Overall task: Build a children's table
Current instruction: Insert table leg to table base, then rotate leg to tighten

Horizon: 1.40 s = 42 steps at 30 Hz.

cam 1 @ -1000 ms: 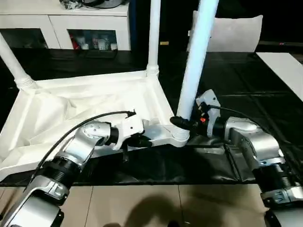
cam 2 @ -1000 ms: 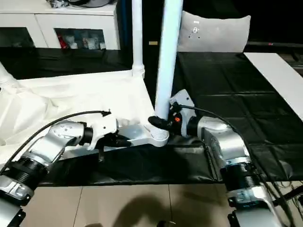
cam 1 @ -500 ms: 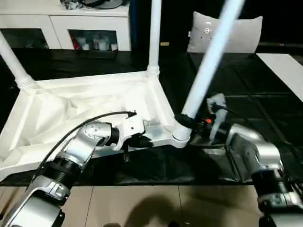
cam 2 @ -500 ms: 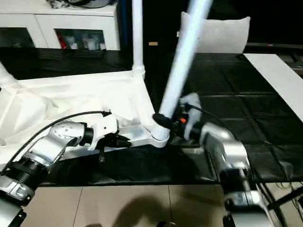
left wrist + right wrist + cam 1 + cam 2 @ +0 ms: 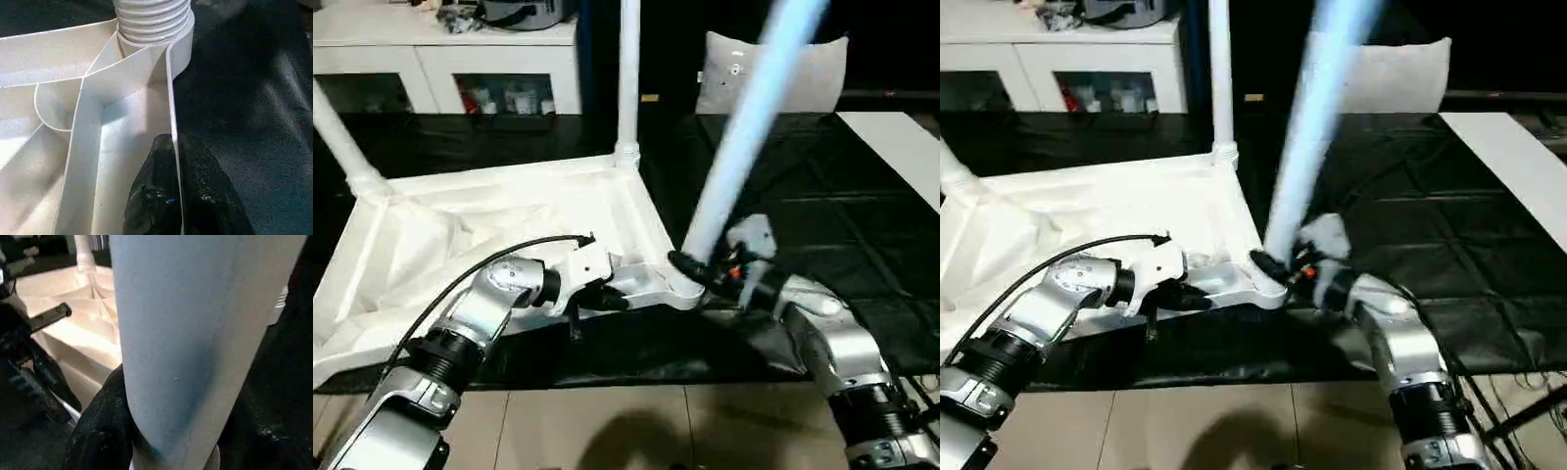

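Observation:
The children's table top (image 5: 489, 220) lies upside down on the black-sheeted work table. Two white legs stand in its far corners, one at the far left (image 5: 340, 137) and one at the middle (image 5: 628, 78). A third leg (image 5: 744, 127) sits at the near right corner socket (image 5: 671, 289) and leans to the right. My right gripper (image 5: 698, 270) is shut around this leg's base, its black fingers (image 5: 100, 431) on either side of the tube (image 5: 195, 333). My left gripper (image 5: 612, 299) is shut on the top's thin near rim (image 5: 171, 122), close to the ribbed leg base (image 5: 151, 19).
A white cabinet (image 5: 440, 59) with glass doors stands behind the work table. A pale cushion (image 5: 827, 69) lies at the back right, and a white board (image 5: 901, 147) at the far right. The work table's front edge runs just below my forearms, above the tiled floor (image 5: 607, 426).
The leg in my right gripper has tipped from nearly upright to leaning right, and my right forearm has swung with it. My left gripper kept its hold on the rim.

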### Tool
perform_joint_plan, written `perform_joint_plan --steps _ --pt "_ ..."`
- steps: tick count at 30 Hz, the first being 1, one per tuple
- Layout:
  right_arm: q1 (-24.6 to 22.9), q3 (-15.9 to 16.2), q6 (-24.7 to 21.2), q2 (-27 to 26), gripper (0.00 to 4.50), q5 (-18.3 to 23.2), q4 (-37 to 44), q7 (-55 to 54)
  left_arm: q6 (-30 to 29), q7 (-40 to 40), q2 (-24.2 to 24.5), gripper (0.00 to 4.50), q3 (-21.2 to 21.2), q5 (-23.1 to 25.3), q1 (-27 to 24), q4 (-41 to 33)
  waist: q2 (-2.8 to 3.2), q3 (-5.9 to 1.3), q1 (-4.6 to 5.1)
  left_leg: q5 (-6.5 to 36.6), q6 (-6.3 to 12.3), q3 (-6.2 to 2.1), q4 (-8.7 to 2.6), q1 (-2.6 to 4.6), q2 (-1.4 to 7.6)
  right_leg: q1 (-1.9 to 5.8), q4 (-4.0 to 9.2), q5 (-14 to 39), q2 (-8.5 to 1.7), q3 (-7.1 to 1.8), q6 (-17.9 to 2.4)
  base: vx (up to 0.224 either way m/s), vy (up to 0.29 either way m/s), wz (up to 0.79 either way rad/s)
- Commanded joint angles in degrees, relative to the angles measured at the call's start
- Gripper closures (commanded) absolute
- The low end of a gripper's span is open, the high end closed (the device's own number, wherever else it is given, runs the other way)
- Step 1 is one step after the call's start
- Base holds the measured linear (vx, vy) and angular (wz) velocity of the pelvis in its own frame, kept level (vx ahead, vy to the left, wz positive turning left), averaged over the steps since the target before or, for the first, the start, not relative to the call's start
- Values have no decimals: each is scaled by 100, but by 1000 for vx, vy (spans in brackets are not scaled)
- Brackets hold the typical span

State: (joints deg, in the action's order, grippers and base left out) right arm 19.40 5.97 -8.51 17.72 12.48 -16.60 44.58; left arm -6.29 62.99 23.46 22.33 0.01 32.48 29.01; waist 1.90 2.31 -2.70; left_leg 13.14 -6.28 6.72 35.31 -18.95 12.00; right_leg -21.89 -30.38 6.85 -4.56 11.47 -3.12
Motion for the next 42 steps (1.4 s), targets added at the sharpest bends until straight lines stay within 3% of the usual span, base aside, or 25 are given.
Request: perform_joint_plan --steps 1,3,4,5,7,9,16,19,20,23,24,25,26,27,28,29,30,31,32,33,35,40,42 --pt "-188 314 -340 236 263 -423 -399 163 139 253 35 450 -20 -11 186 -167 108 -313 93 1685 361 51 -451 13 107 320 531 2951 -379 -179 157 0 0 0" --pt "-172 406 -396 273 263 -425 -392 284 153 284 41 450 -5 0 216 -142 109 -308 111 1673 375 41 -469 -19 120 338 487 2770 -379 -211 75 0 0 0" --pt "-233 589 -473 377 263 -444 -269 501 133 306 51 450 3 10 254 -132 81 -195 139 1715 396 59 -485 -27 86 300 518 2881 -384 -232 52 0 0 0" --pt "-244 640 -509 385 263 -439 -249 566 148 313 62 450 8 35 301 -62 71 -235 139 1579 418 63 -469 -33 66 342 491 2854 -392 -247 50 0 0 0" --pt "-284 679 -530 363 263 -439 -213 570 142 280 95 450 -3 85 356 5 48 -159 128 1451 483 80 -488 -33 51 300 508 2877 -386 -267 46 0 0 0" --pt "-307 680 -530 339 263 -437 -210 552 115 261 125 450 -19 99 367 0 57 -165 131 1355 503 71 -498 -54 63 328 483 2818 -389 -268 18 0 0 0" --pt "-257 628 -624 192 263 -348 -230 370 -10 208 318 450 -156 128 312 -86 60 -62 238 1616 450 42 -523 -55 53 322 532 3124 -392 -226 137 0 0 0" --pt "-164 435 -863 -71 263 -444 -201 -357 -578 -157 335 450 -427 -1 65 -562 67 -22 337 1811 329 14 -528 -36 65 321 548 3314 -404 -179 170 0 0 0" --pt "-104 331 -1015 -230 263 -497 -194 -764 -1033 -409 268 450 -593 -117 -96 -953 72 -2 385 1893 284 4 -530 -36 74 317 555 3383 -411 -158 186 0 0 0" --pt "-5 223 -1124 -414 263 -524 -229 -1145 -1503 -701 116 450 -746 -233 -230 -1336 84 65 478 2157 267 -14 -507 4 55 292 659 3724 -394 -53 357 0 0 0" --pt "70 163 -1159 -522 263 -540 -277 -1358 -1736 -859 16 450 -808 -279 -299 -1545 96 76 524 2316 242 -36 -501 5 72 320 695 3847 -385 -1 480 0 0 0" --pt "417 -32 -1180 -872 263 -618 -644 -2082 -2369 -1418 -399 450 -898 -268 -489 -2114 141 71 566 2496 236 -89 -554 -19 181 395 614 3582 -425 -11 420 0 0 0" --pt "432 -38 -1178 -883 263 -623 -662 -2109 -2394 -1443 -419 450 -900 -265 -495 -2133 131 90 636 2600 231 -145 -617 -122 257 467 500 3348 -432 -33 358 0 0 0" --pt "568 -88 -1157 -984 263 -667 -829 -2351 -2618 -1665 -595 450 -922 -232 -549 -2303 172 122 652 3036 231 -243 -745 -204 402 519 242 3033 -418 -162 314 0 0 0" --pt "770 -167 -1153 -1125 263 -699 -1081 -2728 -2997 -2002 -905 450 -917 -144 -623 -2599 124 128 697 3282 200 -236 -752 -150 386 445 150 2774 -445 -321 159 0 0 0" --pt "820 -187 -1151 -1155 263 -709 -1151 -2830 -3093 -2097 -992 450 -897 -108 -630 -2671 84 138 727 3165 171 -178 -680 -100 248 364 298 3092 -469 -308 122 0 0 0" --pt "922 -228 -1146 -1215 263 -730 -1295 -3038 -3292 -2295 -1170 450 -851 -30 -643 -2819 7 147 732 2527 162 -35 -421 30 -88 192 618 4202 -510 -158 263 0 0 0" --pt "953 -240 -1143 -1231 263 -738 -1342 -3102 -3354 -2361 -1226 450 -833 -4 -645 -2864 19 120 732 1946 246 6 -325 -33 -156 256 675 4473 -576 -87 376 0 0 0" --pt "990 -223 -1116 -1245 263 -773 -1403 -3143 -3430 -2448 -1290 450 -780 60 -632 -2916 27 103 733 1803 282 -12 -343 -110 -126 306 654 4361 -567 -85 410 0 0 0" --pt "1021 -219 -1141 -1276 263 -768 -1455 -3146 -3448 -2518 -1347 450 -710 130 -616 -2939 37 66 717 1588 336 -37 -395 -159 -58 317 605 3850 -525 -127 353 0 0 0" --pt "1096 -181 -1166 -1367 263 -826 -1592 -3097 -3471 -2715 -1443 450 -580 247 -575 -2943 37 69 695 1523 422 -40 -440 -166 11 293 512 3207 -465 -156 81 0 0 0" --pt "1151 -147 -1202 -1399 263 -810 -1699 -3033 -3451 -2763 -1221 450 -525 371 -553 -2869 64 71 699 1747 410 -65 -490 -166 52 302 451 3034 -459 -189 -80 0 0 0" --pt "1202 -69 -1166 -1352 263 -859 -1818 -2988 -3438 -2749 -1107 450 -540 389 -569 -2874 66 78 717 1869 380 -62 -491 -158 43 303 467 3165 -464 -182 -57 0 0 0"
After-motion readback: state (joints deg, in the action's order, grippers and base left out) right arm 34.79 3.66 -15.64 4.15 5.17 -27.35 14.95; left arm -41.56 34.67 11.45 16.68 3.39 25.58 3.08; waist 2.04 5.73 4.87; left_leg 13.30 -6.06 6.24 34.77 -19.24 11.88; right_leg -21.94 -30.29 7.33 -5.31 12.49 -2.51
